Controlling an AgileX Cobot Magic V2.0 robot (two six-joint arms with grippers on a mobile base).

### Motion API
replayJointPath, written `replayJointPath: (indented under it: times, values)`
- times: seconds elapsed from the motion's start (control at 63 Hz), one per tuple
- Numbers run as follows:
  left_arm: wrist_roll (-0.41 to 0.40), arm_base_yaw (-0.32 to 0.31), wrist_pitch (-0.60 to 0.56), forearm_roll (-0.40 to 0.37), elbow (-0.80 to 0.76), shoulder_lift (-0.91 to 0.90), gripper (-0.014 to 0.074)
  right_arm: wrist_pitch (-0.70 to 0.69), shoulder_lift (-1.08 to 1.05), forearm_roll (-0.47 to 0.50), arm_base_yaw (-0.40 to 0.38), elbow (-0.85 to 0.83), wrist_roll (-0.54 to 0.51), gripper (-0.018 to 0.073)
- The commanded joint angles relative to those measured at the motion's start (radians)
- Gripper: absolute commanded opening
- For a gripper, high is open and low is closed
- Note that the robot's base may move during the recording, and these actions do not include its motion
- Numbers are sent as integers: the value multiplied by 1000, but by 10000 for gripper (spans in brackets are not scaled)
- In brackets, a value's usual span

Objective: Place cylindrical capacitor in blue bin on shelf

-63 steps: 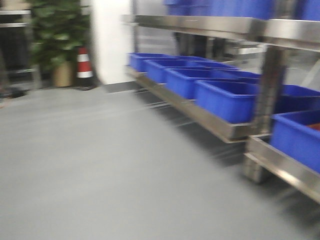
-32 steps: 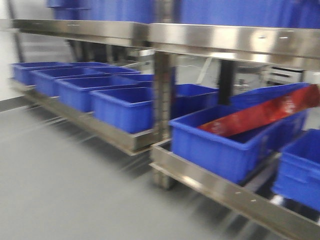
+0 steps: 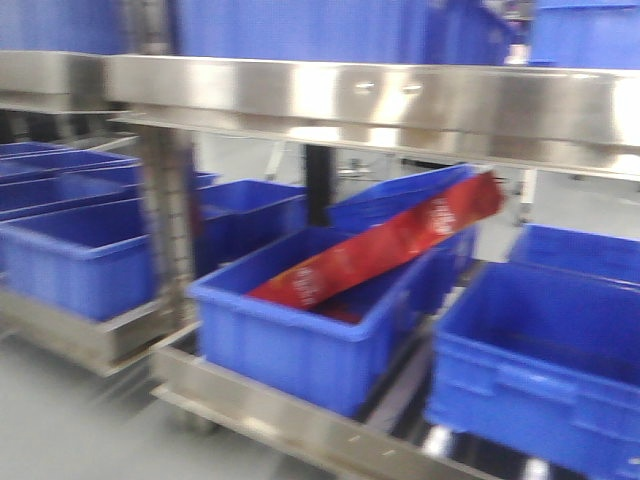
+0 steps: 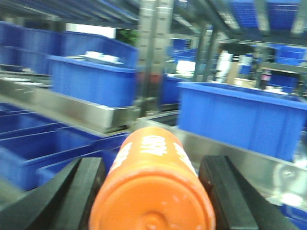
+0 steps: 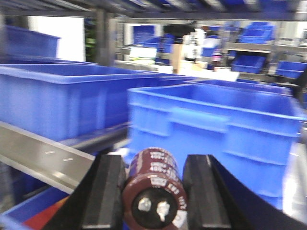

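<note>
My right gripper (image 5: 154, 194) is shut on the cylindrical capacitor (image 5: 156, 184), a dark brown can with white print and two metal terminals facing the camera. A blue bin (image 5: 211, 129) stands close ahead of it on the shelf, above the steel rail (image 5: 48, 158). My left gripper (image 4: 151, 194) is shut on an orange cylinder (image 4: 153, 177) with white print, facing another blue bin (image 4: 240, 115). In the front view the shiny steel shelf (image 3: 380, 100) fills the frame with blue bins (image 3: 540, 370). Neither gripper shows there.
A blue bin (image 3: 290, 340) on the lower level holds a long red packet (image 3: 390, 245) leaning out of it. A steel upright post (image 3: 170, 210) stands at the left. The lower front rail (image 3: 260, 410) runs along the bottom. More bins sit on the upper level.
The front view has swung right along the shelf. The cone and plant have left the frame, and the bin with the red packet now sits in the middle, closer.
</note>
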Motion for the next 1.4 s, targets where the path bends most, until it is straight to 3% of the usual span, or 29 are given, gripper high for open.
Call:
replayJointPath:
  times: [0.0,1.381]
  values:
    - [-2,4,-25,0,-1,-5,-111,-30,-2,-13,-4,0,0,-165]
    - [-2,4,-25,0,-1,-5,-111,-30,-2,-13,-4,0,0,-165]
